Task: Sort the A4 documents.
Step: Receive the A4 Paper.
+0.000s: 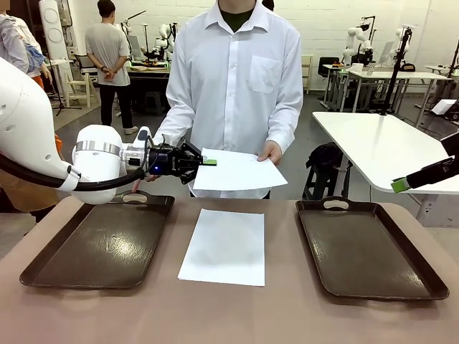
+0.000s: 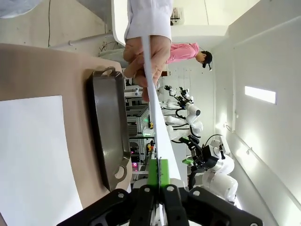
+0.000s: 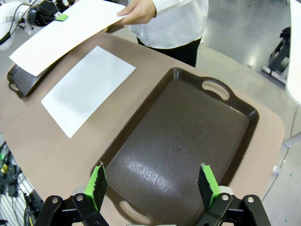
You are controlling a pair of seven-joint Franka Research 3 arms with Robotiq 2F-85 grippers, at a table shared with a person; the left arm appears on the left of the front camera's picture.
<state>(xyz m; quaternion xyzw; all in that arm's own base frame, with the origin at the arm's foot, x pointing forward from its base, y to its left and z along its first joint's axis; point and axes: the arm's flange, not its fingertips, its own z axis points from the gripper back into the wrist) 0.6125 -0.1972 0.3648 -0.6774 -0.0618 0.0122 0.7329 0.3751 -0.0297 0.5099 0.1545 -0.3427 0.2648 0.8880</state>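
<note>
L claw [image 1: 209, 163] closed on the near-left edge of the raised sheet [image 1: 240, 172]; in L wrist view the green pads [image 2: 151, 173] meet w/ the paper's edge pinched btwn them, L claw [image 2: 159, 173] seen from behind. Raised sheet [image 2: 151, 94] appears edge-on there, running from the pads up to the person's hand [image 2: 141, 61]. Person's hand [image 1: 270, 152] grips the opposite edge of the same sheet, so it is carried at both ends, in the air above the far side of the tabletop [image 1: 229, 315], roughly level, clear of the surface. Second item, the flat sheet [image 1: 224, 247], lies flat on the tabletop btwn the two trays, touching neither. L tray [image 1: 100, 244] and R tray [image 1: 366, 247] both dark brown, handles at the short ends, no paper in either. R claw [image 1: 400, 185] sits at the far R side, above the R tray. R wrist view: R claw [image 3: 153, 183] wide open, nothing btwn the pads, looking down on the R tray [image 3: 183, 136]; flat sheet [image 3: 87, 89] beside that tray, raised sheet [image 3: 61, 33] above it, person's hand [image 3: 138, 12] on its far edge, L tray [image 3: 21, 82] partly hidden beneath the raised sheet
</note>
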